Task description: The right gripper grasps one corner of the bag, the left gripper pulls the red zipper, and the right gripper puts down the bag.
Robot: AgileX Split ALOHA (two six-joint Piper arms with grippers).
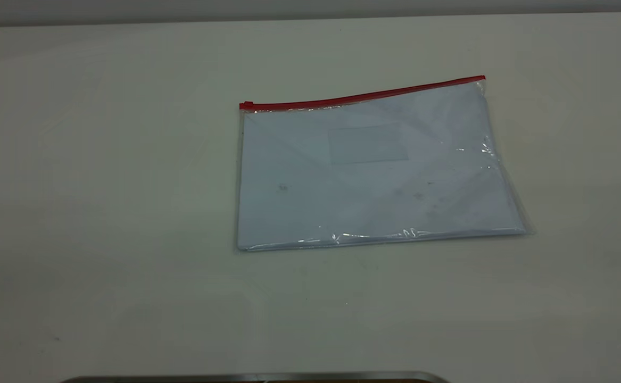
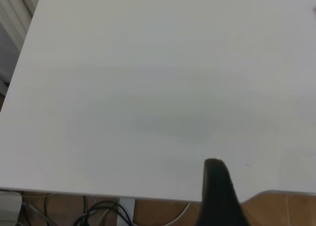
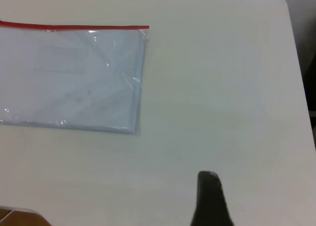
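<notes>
From outside I see the flat clear bluish plastic bag [image 1: 374, 170] lying right of centre on the white table [image 1: 102, 213], its red zipper [image 1: 361, 97] along the far edge – my left gripper [image 2: 215, 169] over bare tabletop, my right gripper [image 3: 208, 179] well apart from the bag – I cannot tell either's finger state.

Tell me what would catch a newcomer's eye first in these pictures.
The bag draws the eye first, lying flat on the pale table, right of centre in the exterior view. Next comes the red zipper along its far long edge, with the slider at that view's left end. Neither arm shows there; the right tool hangs over bare table, apart from the bag.
</notes>
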